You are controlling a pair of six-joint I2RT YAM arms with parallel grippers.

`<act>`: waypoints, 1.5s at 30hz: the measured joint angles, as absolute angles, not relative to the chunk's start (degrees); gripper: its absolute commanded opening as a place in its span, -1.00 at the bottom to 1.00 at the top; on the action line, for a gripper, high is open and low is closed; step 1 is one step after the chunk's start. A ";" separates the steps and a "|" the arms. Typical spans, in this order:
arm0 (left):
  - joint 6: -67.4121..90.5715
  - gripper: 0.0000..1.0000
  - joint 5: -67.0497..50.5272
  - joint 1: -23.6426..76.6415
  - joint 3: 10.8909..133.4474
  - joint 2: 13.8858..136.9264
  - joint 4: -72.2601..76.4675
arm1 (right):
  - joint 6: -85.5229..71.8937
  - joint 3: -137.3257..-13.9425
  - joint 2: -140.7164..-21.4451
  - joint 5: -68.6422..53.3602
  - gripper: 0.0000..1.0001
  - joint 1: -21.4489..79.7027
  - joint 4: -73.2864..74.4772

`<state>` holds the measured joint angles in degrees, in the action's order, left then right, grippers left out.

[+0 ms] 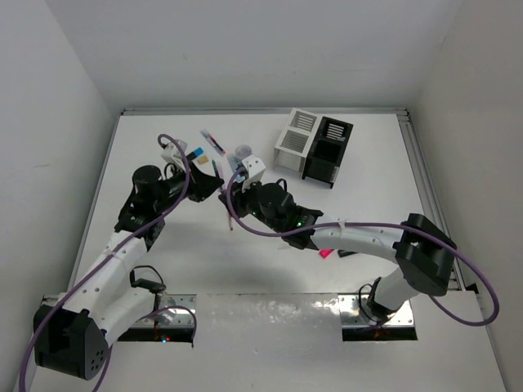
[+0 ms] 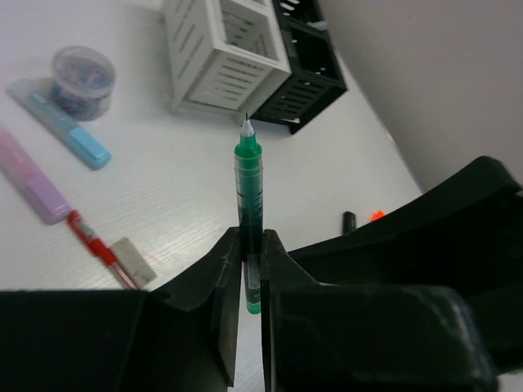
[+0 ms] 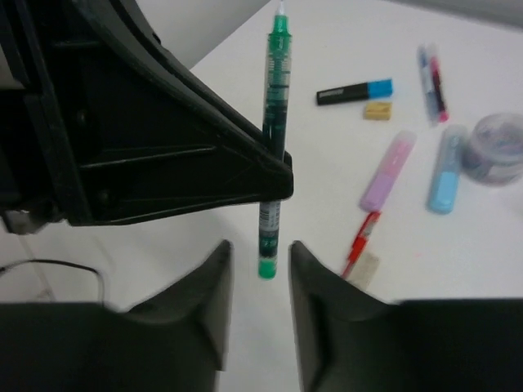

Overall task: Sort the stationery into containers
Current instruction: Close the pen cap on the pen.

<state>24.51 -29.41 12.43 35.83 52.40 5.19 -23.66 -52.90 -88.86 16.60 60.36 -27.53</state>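
My left gripper [image 2: 251, 237] is shut on a green pen [image 2: 249, 180] and holds it upright above the table, tip up. My right gripper [image 3: 260, 249] is open, and the pen's lower end [image 3: 268, 245] hangs between its fingers without touching them. In the top view both grippers [image 1: 214, 186] [image 1: 234, 193] meet at the table's middle. The white bin [image 1: 294, 139] and the black bin [image 1: 328, 151] stand joined at the back right. They also show in the left wrist view, white [image 2: 225, 53] and black [image 2: 306, 73].
On the table lie a pink stick [image 3: 388, 170], a blue stick [image 3: 448, 170], a round piece [image 3: 498, 147], a red pen [image 3: 359, 241], a beige eraser [image 3: 377, 110] and a blue-ended black highlighter [image 3: 355, 91]. A pink-ended highlighter [image 1: 327, 253] lies by the right arm.
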 measured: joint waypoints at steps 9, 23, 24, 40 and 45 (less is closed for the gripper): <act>8.10 -1.00 -15.33 12.19 37.19 52.38 -2.39 | -27.18 -50.11 -73.32 10.59 0.04 53.10 -3.14; 2.55 -1.00 -10.00 11.62 37.19 51.55 -5.72 | -76.42 -41.98 -71.46 17.74 0.22 46.02 23.11; 2.59 -1.00 -9.89 11.62 37.19 51.31 -5.72 | -80.55 -42.39 -72.38 17.96 0.21 46.02 23.77; 3.49 -1.00 -7.44 11.57 35.81 49.36 -5.19 | -112.07 -48.51 -87.99 11.68 -0.14 46.63 33.80; 3.49 -1.00 -7.03 11.55 35.53 49.12 -5.37 | -112.95 -48.64 -89.62 10.41 -0.29 46.59 34.35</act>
<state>3.49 -7.03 11.55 35.53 49.12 -5.37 -112.95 -48.64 -89.62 10.41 46.59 34.35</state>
